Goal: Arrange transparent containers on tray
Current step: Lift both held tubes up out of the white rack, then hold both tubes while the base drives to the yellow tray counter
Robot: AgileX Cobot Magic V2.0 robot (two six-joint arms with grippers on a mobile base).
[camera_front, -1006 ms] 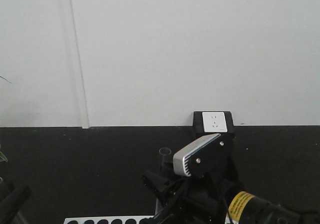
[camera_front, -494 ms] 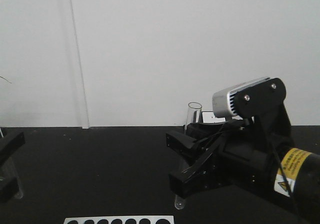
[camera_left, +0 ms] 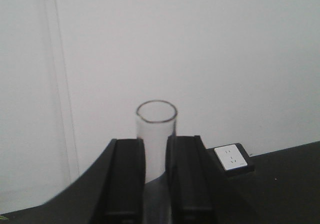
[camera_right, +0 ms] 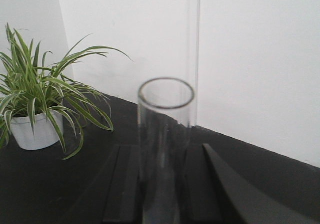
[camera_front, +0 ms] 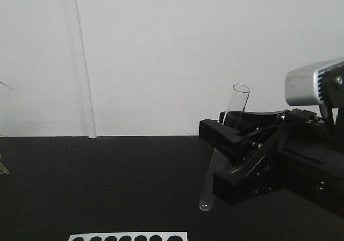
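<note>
**Two tubes in hand, tray out of sight**

Finding 1. The right gripper [camera_front: 217, 158] is clamped on the right tube [camera_front: 236, 101]. In the front view that tube leans, with its open rim up and away and its rounded bottom down, well above the black table top [camera_front: 107, 182] and not touching it. The right wrist view shows the jaws close on either side of the glass, with a potted plant [camera_right: 40, 99] to one side.

Finding 2. The left gripper [camera_left: 155, 149] is outside the front view. Its own camera shows both fingers pressed to the left tube [camera_left: 156, 126], rim uppermost, with a wall socket [camera_left: 231, 156] beyond.

Finding 3. The yellow tray appears in none of my views. A white perforated rack [camera_front: 129, 236] shows at the bottom edge of the front view.

Assessment. I judge this to be the carry stage, with neither tube placed yet.

Recommendation. I would hold the present grip force, since glass this slim will slide if eased and may crack if squeezed. I would raise the right tube's low end before moving sideways. I would get the tray into view before lowering, and lay each tube flat and parallel to the rim. I would place one arm at a time and part the jaws only once the glass rests.
</note>
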